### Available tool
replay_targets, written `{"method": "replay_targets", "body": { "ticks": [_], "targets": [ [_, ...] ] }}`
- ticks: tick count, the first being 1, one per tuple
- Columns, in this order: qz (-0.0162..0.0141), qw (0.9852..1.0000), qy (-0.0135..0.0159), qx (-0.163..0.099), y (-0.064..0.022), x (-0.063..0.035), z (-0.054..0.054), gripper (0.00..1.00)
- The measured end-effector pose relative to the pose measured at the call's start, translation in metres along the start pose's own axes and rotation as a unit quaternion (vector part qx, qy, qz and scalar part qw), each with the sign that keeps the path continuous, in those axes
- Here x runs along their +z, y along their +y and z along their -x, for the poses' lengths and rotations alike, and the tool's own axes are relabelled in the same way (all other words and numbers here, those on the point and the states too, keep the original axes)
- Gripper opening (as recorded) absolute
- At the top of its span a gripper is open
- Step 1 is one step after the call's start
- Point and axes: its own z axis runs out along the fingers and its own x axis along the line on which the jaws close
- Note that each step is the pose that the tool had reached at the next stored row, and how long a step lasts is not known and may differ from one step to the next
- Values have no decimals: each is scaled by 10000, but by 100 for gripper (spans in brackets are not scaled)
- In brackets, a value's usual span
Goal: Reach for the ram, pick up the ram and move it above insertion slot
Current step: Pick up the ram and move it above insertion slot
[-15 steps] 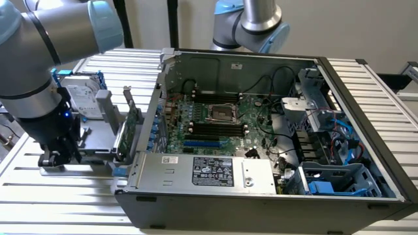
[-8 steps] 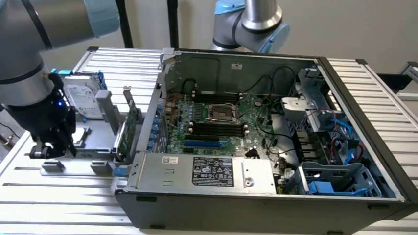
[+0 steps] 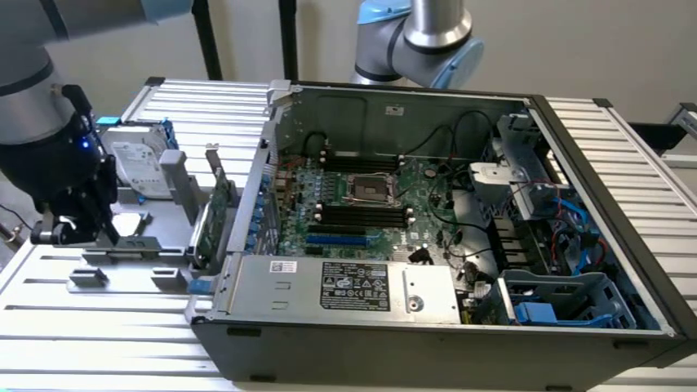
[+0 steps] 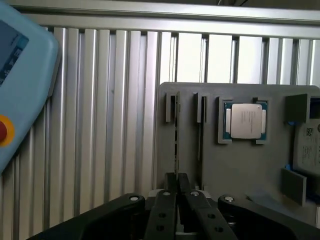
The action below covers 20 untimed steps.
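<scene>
The ram (image 4: 175, 142) is held on edge above the grey holder plate (image 4: 240, 170), seen as a thin dark line. My gripper (image 4: 177, 180) is directly over its near end, with the black fingers (image 4: 167, 200) drawn together on either side of the stick, shut on it. The ram is already out of its slot. In the exterior view my gripper (image 3: 72, 229) is low over the holder plate (image 3: 147, 214), at that view's left, outside the open computer case (image 3: 436, 327). The black memory slots (image 3: 365, 215) lie on the motherboard inside the case.
A second thin stick (image 4: 201, 130) stands in the neighbouring slot. A processor chip (image 4: 246, 120) and a hard drive (image 3: 136, 159) rest on the plate; an upright green expansion card (image 3: 218, 204) stands beside the case wall. A teach pendant (image 4: 20, 75) lies nearby. Another arm (image 3: 430, 41) stands behind the case.
</scene>
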Motion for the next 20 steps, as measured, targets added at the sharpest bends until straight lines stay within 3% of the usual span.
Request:
{"method": "replay_targets", "body": {
  "ticks": [15,20],
  "targets": [
    [6,10000,1,-20,-390,-702,3,13],
    [9,10000,-2,-22,-564,-920,3,13]
  ]
}}
